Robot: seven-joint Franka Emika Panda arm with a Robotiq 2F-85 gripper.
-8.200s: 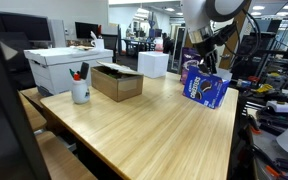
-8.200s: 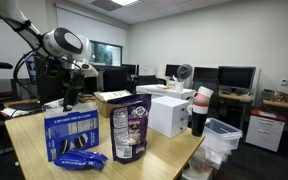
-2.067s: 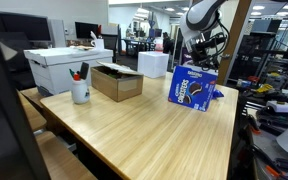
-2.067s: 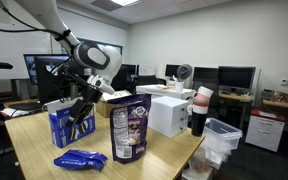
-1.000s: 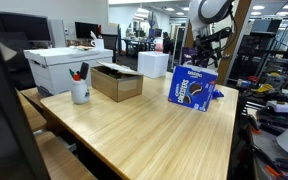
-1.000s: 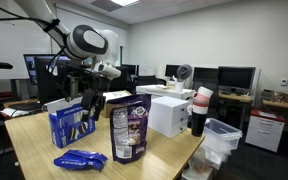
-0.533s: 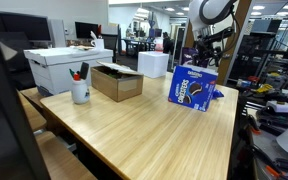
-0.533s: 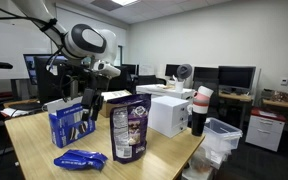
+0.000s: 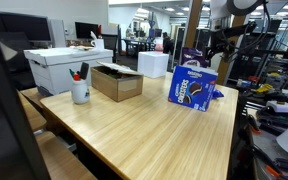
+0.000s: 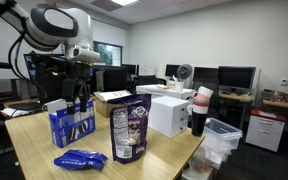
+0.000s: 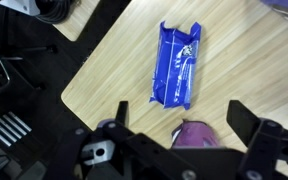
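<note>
My gripper (image 11: 182, 118) is open and holds nothing; both fingers (image 11: 246, 118) stand wide apart. It hangs well above the wooden table (image 11: 109, 60), over a flat blue packet beside a purple snack bag (image 11: 194, 134). The packet (image 11: 177, 65) lies on the table just past the bag. In both exterior views the gripper (image 9: 221, 45) (image 10: 80, 92) hovers near a blue cookie box (image 9: 192, 86) (image 10: 71, 122) that stands upright, not touching it. The purple bag (image 10: 130, 128) stands upright, with the blue packet (image 10: 80, 159) lying in front of it.
An open cardboard box (image 9: 117, 82), a white mug with pens (image 9: 80, 92) and a large white box (image 9: 69, 65) sit on the table's far side. A small white box (image 10: 169, 115), stacked cups (image 10: 199, 110) and a clear bin (image 10: 222, 140) stand by the edge.
The arm has risen and swung away from the blue cookie box, which stays standing on the table. The jaws opened wider.
</note>
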